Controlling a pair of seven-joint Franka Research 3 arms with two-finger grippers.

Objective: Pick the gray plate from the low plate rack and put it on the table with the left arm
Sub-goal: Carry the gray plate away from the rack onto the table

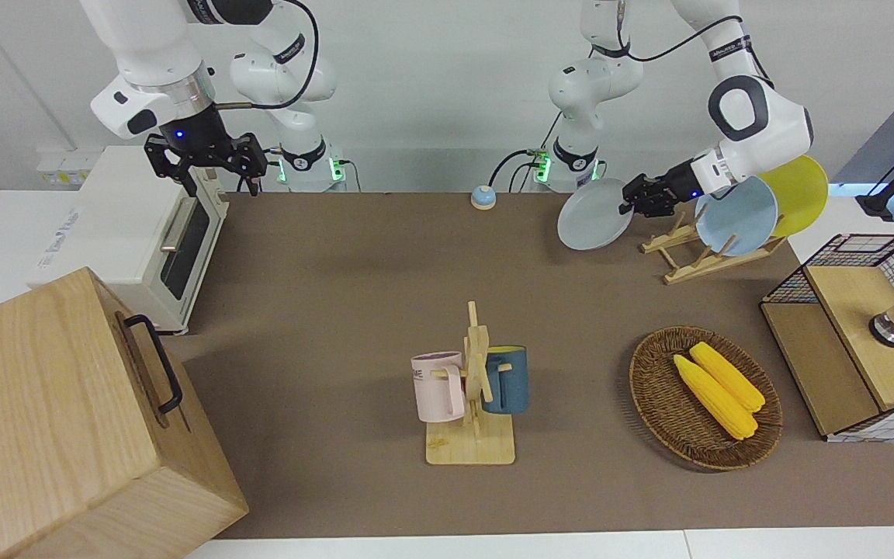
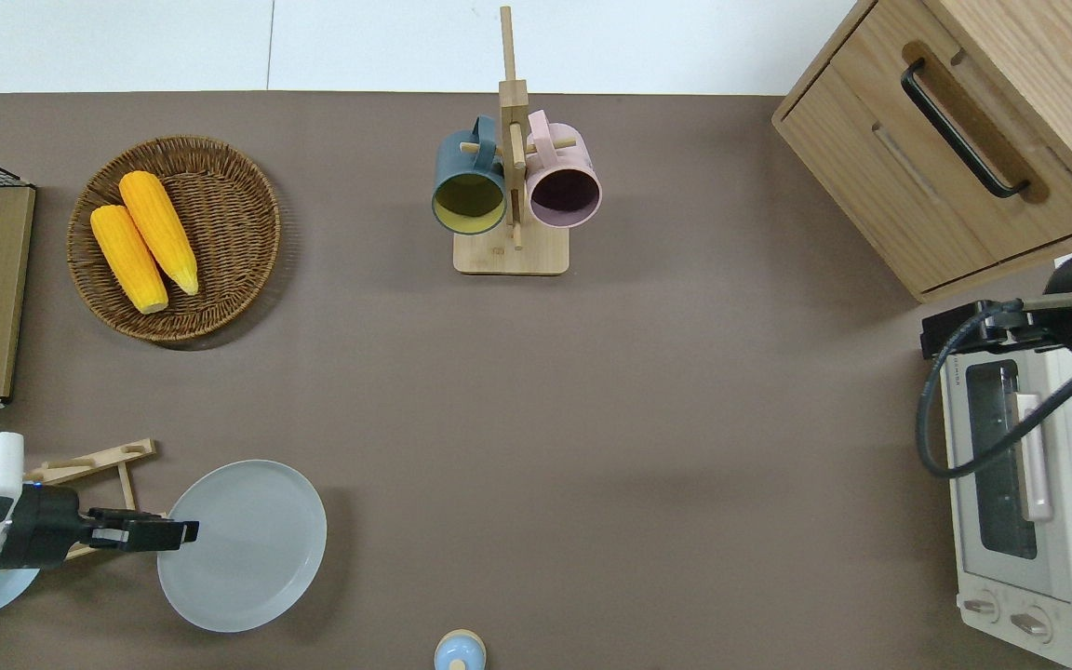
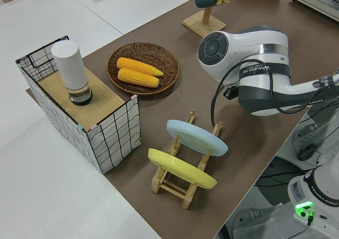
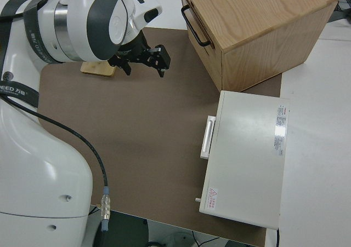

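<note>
Left claw: clamped on rim of gray plate, held tilted above desk beside low plate rack. Right claw: parked, fingers apart, empty.

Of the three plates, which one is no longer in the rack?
The gray plate. The left gripper holds it by the rim over the table, beside the low plate rack, where the light blue plate and yellow plate lean.
</note>
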